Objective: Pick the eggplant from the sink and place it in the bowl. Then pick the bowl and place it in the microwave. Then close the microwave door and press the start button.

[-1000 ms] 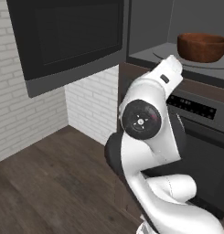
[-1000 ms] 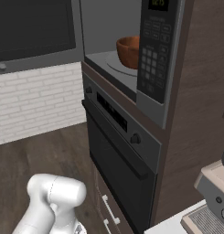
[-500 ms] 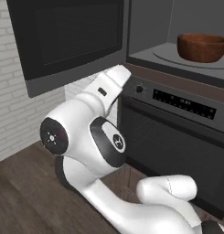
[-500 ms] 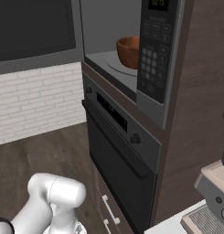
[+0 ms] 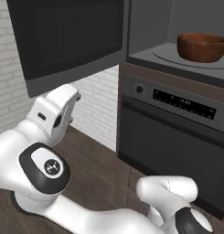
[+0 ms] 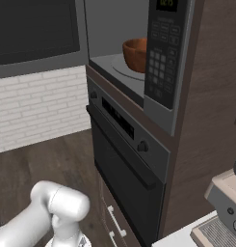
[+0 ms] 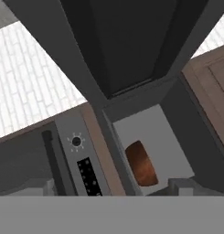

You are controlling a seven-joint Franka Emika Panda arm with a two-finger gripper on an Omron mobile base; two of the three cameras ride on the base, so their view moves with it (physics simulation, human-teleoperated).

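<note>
The arm has been swung down and to the left since 1 s ago; in the left base view its big joints are now seen low, under the open microwave door [image 5: 72, 39]. The camera has not been moved; the oven [image 5: 177, 137] & wall are in the same spots.

The bowl [image 5: 202, 46] is seen inside the microwave [image 6: 124, 67], set on the round glass plate [image 5: 175, 57], near the middle. It is shown too in the hand view, small, below the door. The eggplant can't be seen; it is prob. inside the bowl, but that can't be told from here.

The jaws are not shown clearly in any pic, so it cannot be told if they are open or closed, or if anything is held.

So the bowl step looks done. The door is open wide, swung out to the left. It is judged that the arm is being pulled back to get behind the door & push it closed. After that the start button on the keypad [image 6: 160, 53] is to be pressed.
</note>
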